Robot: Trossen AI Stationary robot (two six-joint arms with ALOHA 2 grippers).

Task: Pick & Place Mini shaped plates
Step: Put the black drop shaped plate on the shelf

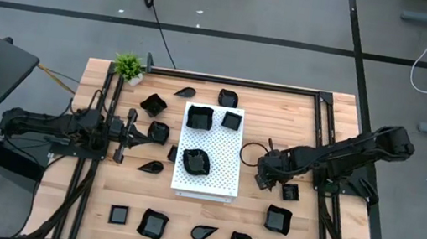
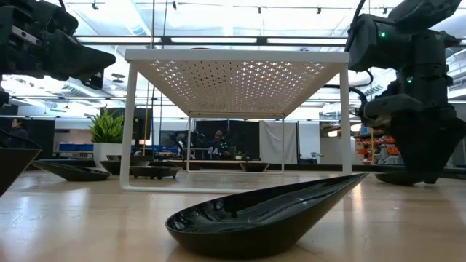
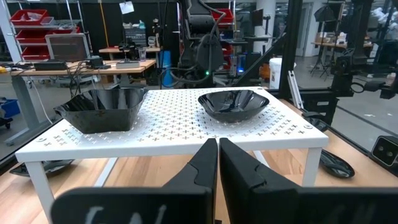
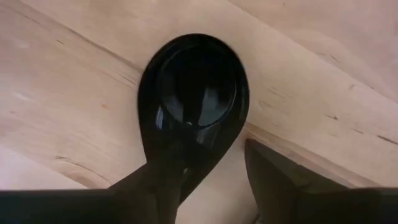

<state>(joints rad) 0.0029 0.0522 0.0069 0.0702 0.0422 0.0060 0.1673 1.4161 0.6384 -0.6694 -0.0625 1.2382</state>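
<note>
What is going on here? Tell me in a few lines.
The right gripper hangs low over the wooden table, jaws open, astride the narrow end of a glossy black teardrop-shaped dish, not clearly gripping it. Three black dishes sit on the white perforated board. The left gripper waits shut, beside the board.

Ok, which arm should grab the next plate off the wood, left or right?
Right, most likely. The right gripper is angled down at the table, fingers apart around a teardrop plate in its wrist view. The left gripper is shut, level, pointing at the white board, with a plate on the table under it.
</note>
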